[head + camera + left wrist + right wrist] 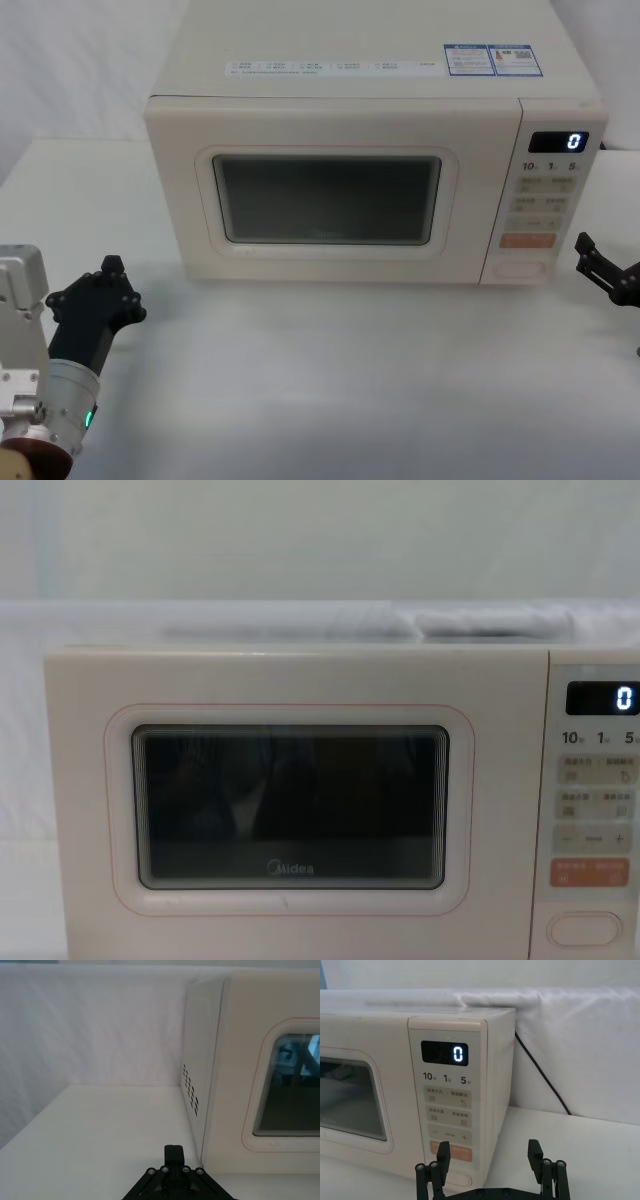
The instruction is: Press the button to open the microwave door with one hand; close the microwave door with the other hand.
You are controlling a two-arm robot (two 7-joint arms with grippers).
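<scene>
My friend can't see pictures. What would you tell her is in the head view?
A cream microwave sits on a white table with the microwave door shut and its display reading 0. The button lies at the bottom of the control panel. The left gripper waits at the lower left, shut, and the right gripper hangs open near the button.

Bare table (330, 380) before shut microwave door (325, 200); button (524, 268) unobstructed.
</scene>
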